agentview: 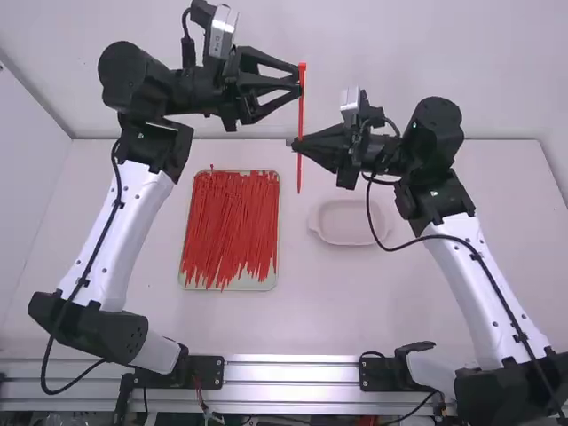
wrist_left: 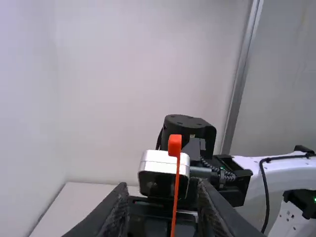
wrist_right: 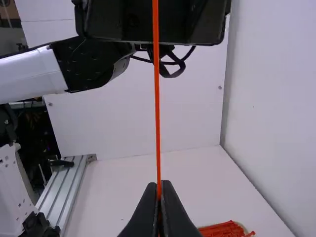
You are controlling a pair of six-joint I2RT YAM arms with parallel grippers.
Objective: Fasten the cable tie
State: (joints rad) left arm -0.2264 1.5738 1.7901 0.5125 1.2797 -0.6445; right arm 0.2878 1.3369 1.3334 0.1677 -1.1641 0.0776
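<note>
One red cable tie (agentview: 300,133) hangs upright in the air above the table, head end up. My right gripper (agentview: 296,142) is shut on its middle; in the right wrist view the fingers (wrist_right: 159,197) pinch the strap (wrist_right: 157,98), which runs straight up toward the left gripper. My left gripper (agentview: 296,80) is open at the tie's upper part, one finger on each side. In the left wrist view the strap (wrist_left: 175,197) stands between the spread fingers (wrist_left: 163,192) without touching either, and its square head (wrist_left: 174,144) is above them.
A flat tray (agentview: 231,286) with a great many loose red ties (agentview: 231,226) lies on the table below the left arm. A small white dish (agentview: 348,222) sits to its right, under the right arm. White walls enclose the table's far and side edges.
</note>
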